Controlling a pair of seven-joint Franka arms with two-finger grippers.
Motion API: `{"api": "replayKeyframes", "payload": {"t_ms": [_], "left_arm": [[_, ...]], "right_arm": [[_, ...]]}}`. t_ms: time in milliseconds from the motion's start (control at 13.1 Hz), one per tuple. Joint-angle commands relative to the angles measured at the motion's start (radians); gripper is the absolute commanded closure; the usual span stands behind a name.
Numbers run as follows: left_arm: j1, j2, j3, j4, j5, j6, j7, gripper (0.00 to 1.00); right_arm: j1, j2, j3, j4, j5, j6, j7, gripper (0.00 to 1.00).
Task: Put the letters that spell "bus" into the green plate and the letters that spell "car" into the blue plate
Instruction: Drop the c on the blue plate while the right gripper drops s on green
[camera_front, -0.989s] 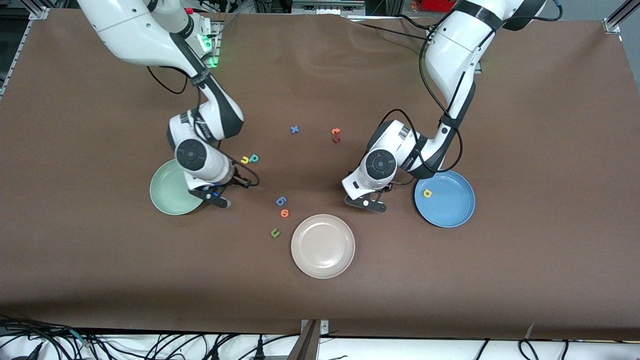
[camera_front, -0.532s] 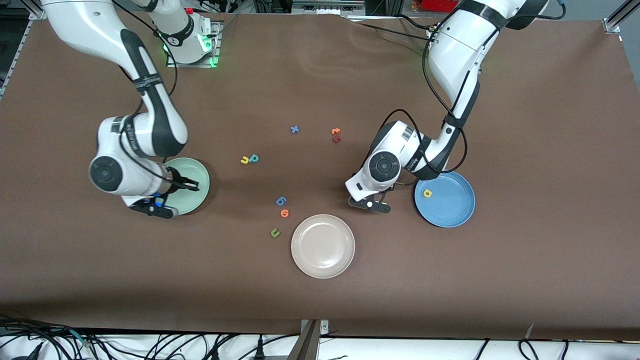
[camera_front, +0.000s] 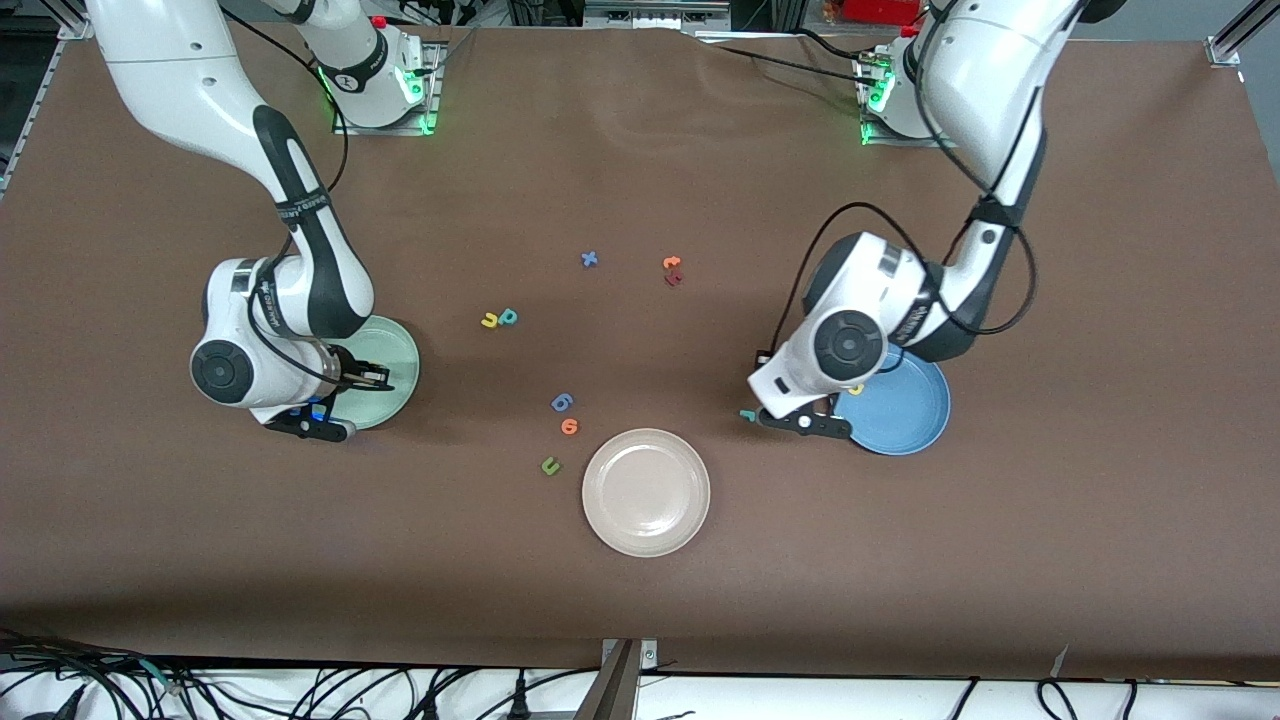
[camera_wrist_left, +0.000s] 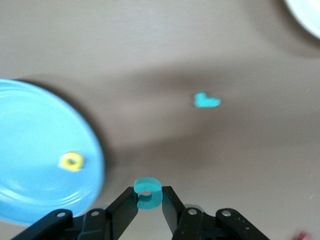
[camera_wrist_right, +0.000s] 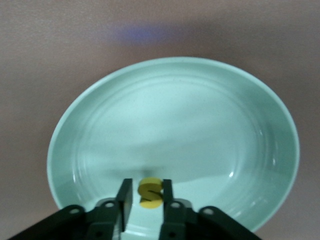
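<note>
Teal c (camera_wrist_left: 148, 192) is now pinched in the left gripper (camera_wrist_left: 149, 200), lifted beside the blue plate (camera_front: 915, 420). Right gripper (camera_wrist_right: 145, 197) moved over the green plate (camera_wrist_right: 200, 130), loosening around yellow s (camera_wrist_right: 150, 191).

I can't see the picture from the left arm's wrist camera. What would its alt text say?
The left hand pinches a small teal c between its two fingers, above brown table beside the blue plate. A tiny yellow letter lies in that plate, another small teal letter lies on the table, and a pale plate's edge shows at one corner.
</note>
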Motion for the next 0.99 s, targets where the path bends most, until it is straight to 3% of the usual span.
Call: {"api": "replayKeyframes", "payload": {"t_ms": [0, 228, 380, 456, 532, 608, 913], "left_arm": [[0.077, -0.007, -0.003, -0.024, 0.008, -0.012, 0.152, 0.85], [0.097, 0.021, -0.005, -0.039, 0.15, -0.011, 0.169, 0.79], [0.12, 0.036, -0.005, -0.039, 0.158, -0.011, 0.177, 0.79], [0.122, 0.042, -0.003, -0.041, 0.158, -0.011, 0.178, 0.72], [0.134, 0.056, -0.005, -0.044, 0.157, -0.012, 0.178, 0.15], [0.145, 0.059, -0.008, -0.045, 0.154, -0.011, 0.178, 0.0], [0.134, 0.053, -0.02, -0.028, 0.141, -0.011, 0.178, 0.0]], "right_arm": [[0.005, -0.014, -0.007, 0.005, 0.022, -0.005, -0.01, 0.01], [0.006, -0.068, 0.012, 0.008, 0.025, -0.047, 0.047, 0.0], [0.009, -0.088, 0.085, 0.002, 0.031, -0.042, 0.16, 0.01], [0.013, -0.091, 0.126, 0.003, 0.03, -0.031, 0.252, 0.01], [0.014, -0.094, 0.166, -0.001, 0.03, -0.003, 0.333, 0.01], [0.019, -0.097, 0.2, -0.015, 0.028, 0.03, 0.404, 0.01], [0.042, -0.125, 0.271, -0.15, -0.013, 0.265, 0.569, 0.01]]}}
